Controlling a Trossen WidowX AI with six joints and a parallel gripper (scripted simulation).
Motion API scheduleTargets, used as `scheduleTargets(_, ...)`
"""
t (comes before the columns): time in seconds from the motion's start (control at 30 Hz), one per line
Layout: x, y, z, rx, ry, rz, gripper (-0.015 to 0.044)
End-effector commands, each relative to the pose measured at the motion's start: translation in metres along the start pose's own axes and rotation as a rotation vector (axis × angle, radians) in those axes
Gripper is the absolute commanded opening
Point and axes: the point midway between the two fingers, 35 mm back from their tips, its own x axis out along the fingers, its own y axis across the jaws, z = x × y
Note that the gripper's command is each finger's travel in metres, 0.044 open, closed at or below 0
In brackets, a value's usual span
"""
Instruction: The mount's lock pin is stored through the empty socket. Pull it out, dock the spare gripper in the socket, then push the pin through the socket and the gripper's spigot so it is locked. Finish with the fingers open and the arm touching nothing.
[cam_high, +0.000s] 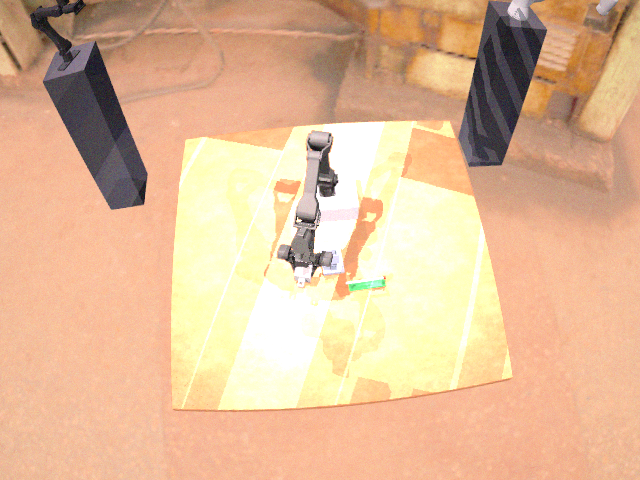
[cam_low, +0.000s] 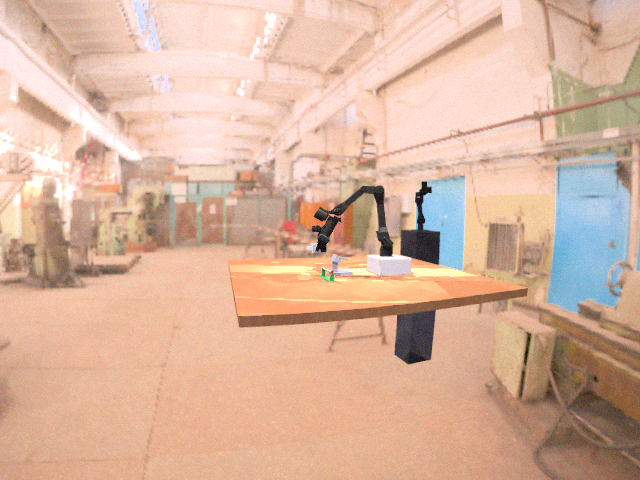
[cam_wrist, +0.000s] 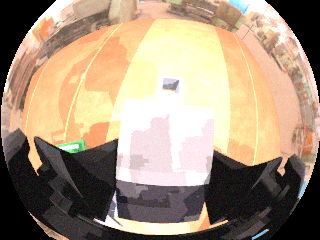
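Observation:
My gripper is shut on the spare gripper, a pale block held in the air above the table. Its narrow spigot with a square opening points away from my fingers. The bluish mount stands on the table beside and below my gripper, partly hidden by the arm in the top view. A green rack stands near the mount. A thin pale bar with a red end, apparently the lock pin, lies along the rack. The socket's inside is too small to read.
The arm stands on a white base block on the wooden table. Dark pedestals with other arms stand beyond the table's edges.

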Motion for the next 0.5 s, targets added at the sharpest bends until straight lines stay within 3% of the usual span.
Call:
scheduleTargets(0.0, 0.0, 0.002, -0.003, -0.025, 0.016, -0.015, 0.0)
scheduleTargets(0.47, 0.001, 0.014, -0.027, -0.171, 0.135, -0.093, 0.0)
